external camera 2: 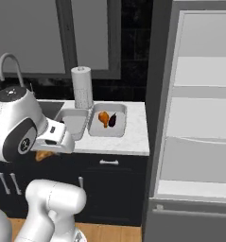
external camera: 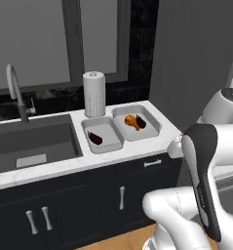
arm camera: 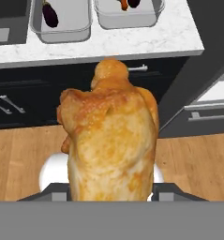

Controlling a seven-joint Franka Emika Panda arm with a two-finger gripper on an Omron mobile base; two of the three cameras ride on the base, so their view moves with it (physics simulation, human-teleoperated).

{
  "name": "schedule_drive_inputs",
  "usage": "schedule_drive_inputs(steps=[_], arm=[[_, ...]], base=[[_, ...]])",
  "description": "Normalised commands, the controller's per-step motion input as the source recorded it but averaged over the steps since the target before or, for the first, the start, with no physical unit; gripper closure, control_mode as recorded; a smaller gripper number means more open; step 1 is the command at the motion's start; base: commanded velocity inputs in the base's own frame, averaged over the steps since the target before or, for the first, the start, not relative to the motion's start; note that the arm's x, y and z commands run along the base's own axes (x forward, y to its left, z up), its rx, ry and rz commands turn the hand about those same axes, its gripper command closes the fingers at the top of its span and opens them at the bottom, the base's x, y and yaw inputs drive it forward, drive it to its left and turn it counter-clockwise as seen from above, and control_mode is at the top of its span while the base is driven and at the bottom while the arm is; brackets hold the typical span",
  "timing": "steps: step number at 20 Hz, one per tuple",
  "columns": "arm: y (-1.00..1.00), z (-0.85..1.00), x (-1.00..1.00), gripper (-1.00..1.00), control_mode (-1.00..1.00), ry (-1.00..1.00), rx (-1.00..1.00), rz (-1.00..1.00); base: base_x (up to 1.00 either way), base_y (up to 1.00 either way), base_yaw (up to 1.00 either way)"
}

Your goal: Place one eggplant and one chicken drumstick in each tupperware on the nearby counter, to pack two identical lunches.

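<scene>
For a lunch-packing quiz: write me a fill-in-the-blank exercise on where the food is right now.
1. The gripper holds a chicken ____.
2. The tupperware nearer the sink holds one eggplant and no ____.
3. The tupperware nearer the fridge holds a drumstick and an ____.
4. A paper towel roll stands ____ the two trays, against the wall.

Missing words: drumstick; drumstick; eggplant; behind

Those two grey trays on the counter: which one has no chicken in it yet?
The tray nearer the sink: it holds just an eggplant. The other tray, nearer the counter's end, has an eggplant and a drumstick.
</scene>
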Motion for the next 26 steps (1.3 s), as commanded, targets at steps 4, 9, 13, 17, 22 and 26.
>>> schedule_drive_inputs(steps=[4,9,13,17,22,26], arm=[[0.0,0.0,0.0,1.0,1.0,0.0,0.0,0.0],[0.0,0.0,0.0,1.0,1.0,0.0,0.0,0.0],[0.12,-0.07,0.22,1.0,-1.0,0.03,0.0,0.01],[0.53,-0.48,0.99,1.0,-1.0,0.14,0.0,0.05],[0.44,-0.83,1.0,1.0,-1.0,0.11,0.0,0.02],[0.18,-0.88,1.0,1.0,-1.0,0.0,0.0,0.0]], base=[[0.67,0.31,0.09],[0.72,0.4,0.07],[0.55,0.34,0.04],[0.0,0.0,0.0],[0.0,0.0,0.0],[0.0,0.0,0.0]])
